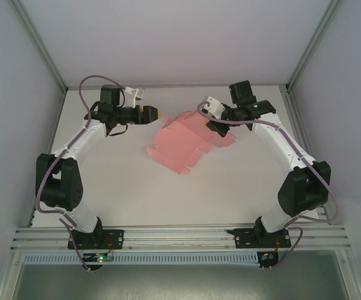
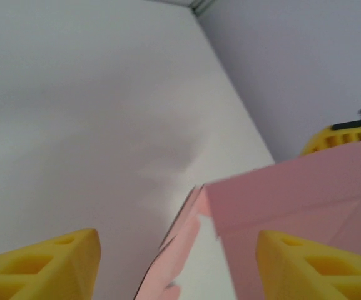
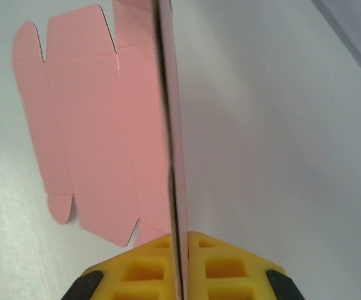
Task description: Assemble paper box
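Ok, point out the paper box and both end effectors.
paper box (image 1: 183, 145): top external view, middle of the pink sheet.
left end effector (image 1: 156, 114): top external view, between its yellow tips.
right end effector (image 3: 180, 245): right wrist view, between its clamped tips.

A plain white bench (image 1: 230, 194) lies at the centre. Pale grey walls (image 1: 11, 94) enclose it on the left, right and far sides, joined at the far corners by silver metal posts (image 1: 40, 47). A ribbed aluminium rail (image 1: 180, 236) runs along the near edge.
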### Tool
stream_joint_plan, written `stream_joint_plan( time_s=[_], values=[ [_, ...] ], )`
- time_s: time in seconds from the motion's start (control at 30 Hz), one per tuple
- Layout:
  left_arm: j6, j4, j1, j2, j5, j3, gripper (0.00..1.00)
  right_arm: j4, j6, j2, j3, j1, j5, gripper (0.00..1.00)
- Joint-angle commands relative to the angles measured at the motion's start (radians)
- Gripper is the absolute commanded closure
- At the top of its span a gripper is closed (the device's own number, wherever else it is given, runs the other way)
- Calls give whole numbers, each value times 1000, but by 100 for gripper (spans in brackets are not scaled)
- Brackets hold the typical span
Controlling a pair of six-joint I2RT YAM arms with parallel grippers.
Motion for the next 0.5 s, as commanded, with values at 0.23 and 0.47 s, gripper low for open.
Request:
stream_joint_plan(
  time_s=[0.23, 0.47],
  values=[
    [151, -129, -46, 2, 28, 32, 49, -22, 38, -24, 25, -25, -169, 100],
    [128, -114, -47, 13, 63, 14, 67, -42, 41, -24, 26, -40, -209, 100]
  ],
)
